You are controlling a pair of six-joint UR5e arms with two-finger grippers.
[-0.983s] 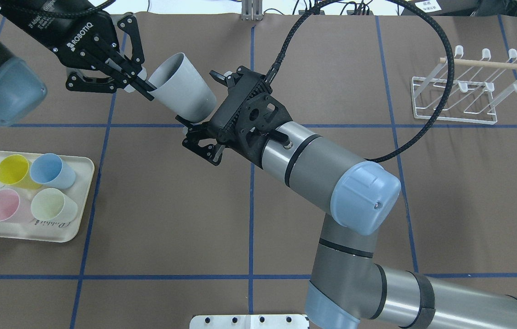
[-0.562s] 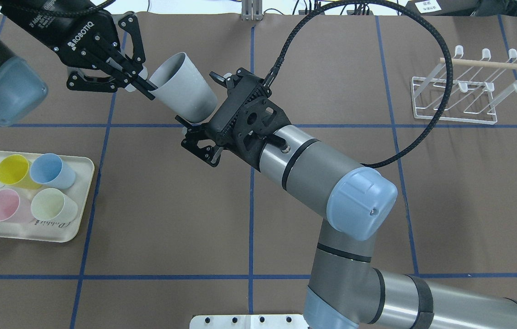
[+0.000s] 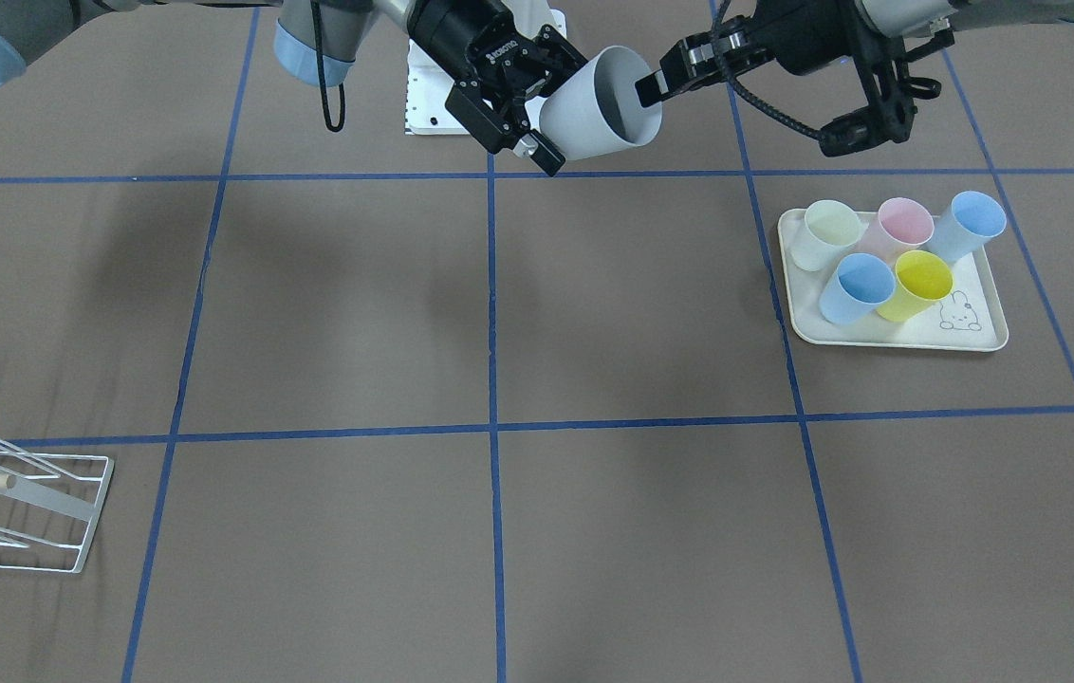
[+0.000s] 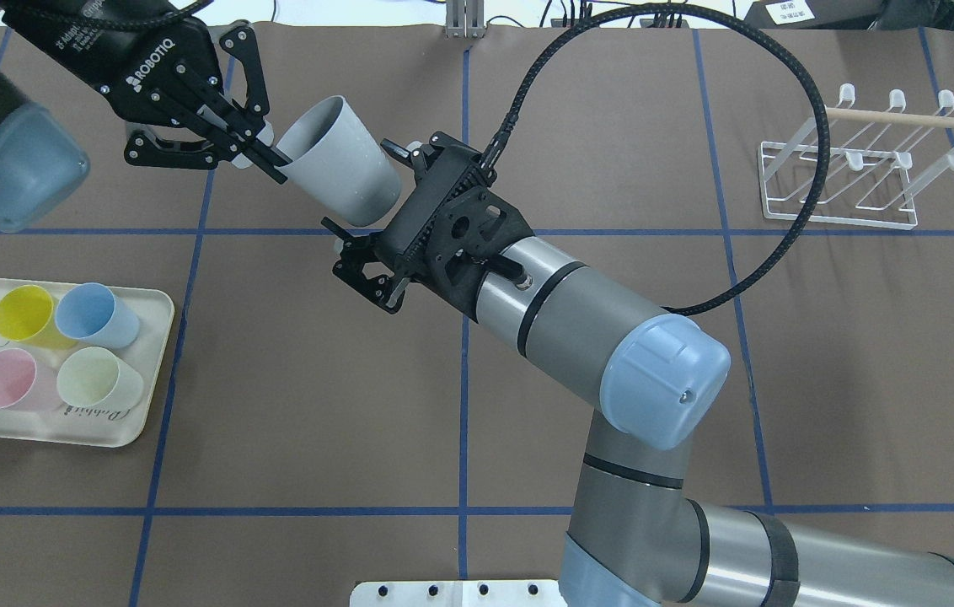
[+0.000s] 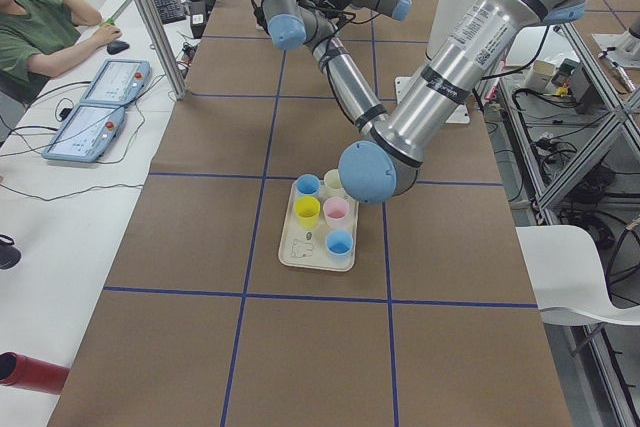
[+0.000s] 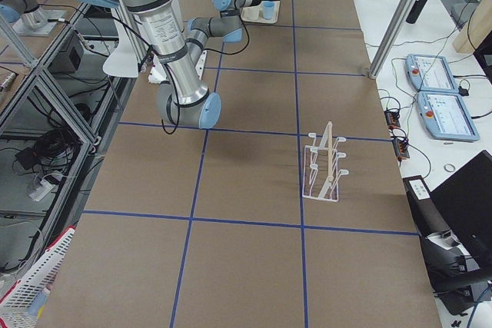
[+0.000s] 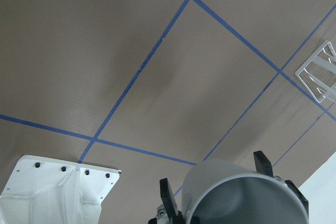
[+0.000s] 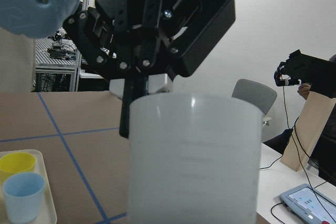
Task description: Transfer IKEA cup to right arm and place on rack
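A grey IKEA cup point(image 4: 338, 164) hangs tilted above the table, its mouth toward my left gripper point(image 4: 275, 160). That gripper is shut on the cup's rim, one finger inside and one outside. In the right wrist view the cup point(image 8: 194, 156) fills the middle, with the left gripper's fingers point(image 8: 136, 90) on its far rim. My right gripper point(image 4: 363, 187) is open, its two fingers straddling the cup's base. The left wrist view shows those fingertips point(image 7: 166, 195) on both sides of the cup point(image 7: 241, 195). The white wire rack point(image 4: 865, 169) stands at the far right, bare.
A cream tray point(image 4: 150, 362) at the left holds several coloured cups, such as a yellow one point(image 4: 24, 312). The right arm's braided cable point(image 4: 814, 110) loops in front of the rack. A white mounting plate point(image 4: 460, 593) sits at the near edge. A person point(image 5: 40, 27) sits at a side desk.
My right gripper has barely moved, still around the cup's base. The left gripper and the cup have barely moved.
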